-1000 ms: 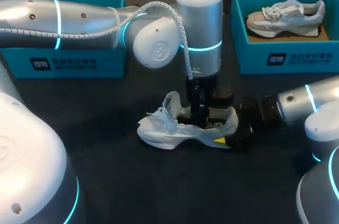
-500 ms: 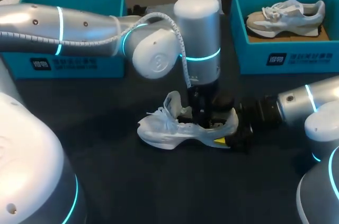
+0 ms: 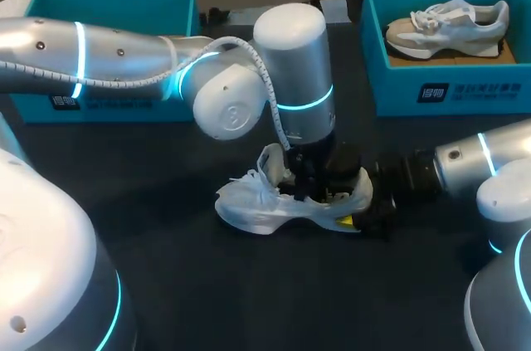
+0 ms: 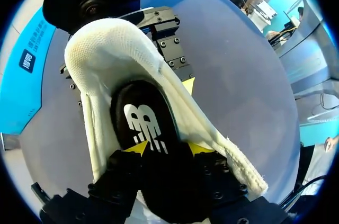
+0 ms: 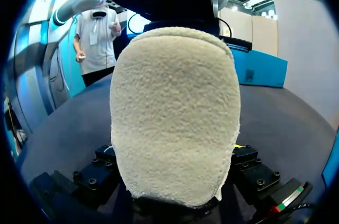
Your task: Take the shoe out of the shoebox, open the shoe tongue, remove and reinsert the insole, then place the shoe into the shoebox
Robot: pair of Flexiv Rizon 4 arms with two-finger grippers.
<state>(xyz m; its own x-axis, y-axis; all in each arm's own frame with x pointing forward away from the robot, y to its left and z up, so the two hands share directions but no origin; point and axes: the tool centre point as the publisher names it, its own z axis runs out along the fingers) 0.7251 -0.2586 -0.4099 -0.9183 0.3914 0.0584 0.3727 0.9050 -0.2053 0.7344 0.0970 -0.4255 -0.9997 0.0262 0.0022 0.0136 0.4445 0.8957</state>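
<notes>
dark table (image 3: 249, 285), right end effector (image 3: 359, 216) clamped on white shoe (image 3: 249, 206), left end effector (image 4: 167, 149) pinching insole (image 4: 139, 121) inside it

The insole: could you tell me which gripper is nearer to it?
Left. The left gripper grips the insole inside the white shoe; the right gripper clamps its heel.

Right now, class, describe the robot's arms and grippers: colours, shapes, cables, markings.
The left arm and right arm are silver-white tubes with rounded joints and cyan rings. A white braided cable runs along the left; the right has a black wrist. Left gripper and right gripper: black bolted blocks, yellow tips.
</notes>
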